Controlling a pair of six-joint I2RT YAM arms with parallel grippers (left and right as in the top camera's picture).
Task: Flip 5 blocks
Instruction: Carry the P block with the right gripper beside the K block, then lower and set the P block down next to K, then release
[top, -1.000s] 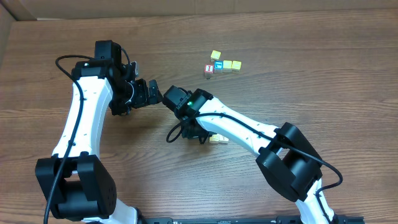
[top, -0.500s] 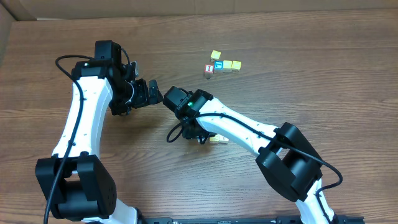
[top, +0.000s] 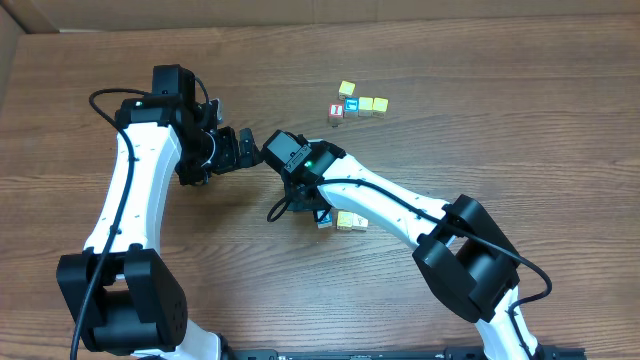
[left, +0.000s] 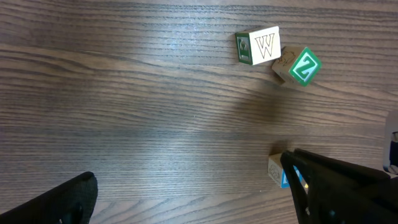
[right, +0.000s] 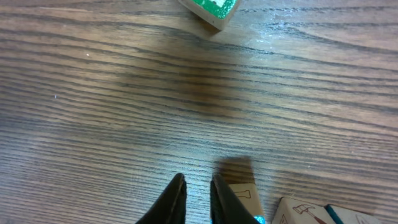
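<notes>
Overhead — right gripper (top: 318, 213) beside blocks (top: 346, 221)

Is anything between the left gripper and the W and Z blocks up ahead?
Nothing visible. In the left wrist view only bare wood lies between the open left gripper and the W block and Z block. A blue block sits right by its finger, off that path.

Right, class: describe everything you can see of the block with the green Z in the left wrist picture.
The Z block is a small wooden cube, its top face white with a green border and a green letter Z, its side plain pale wood. It rests on the wooden table, turned diagonally to the picture's edges. Its left corner meets, or nearly meets, the W block beside it. No gripper touches it.
</notes>
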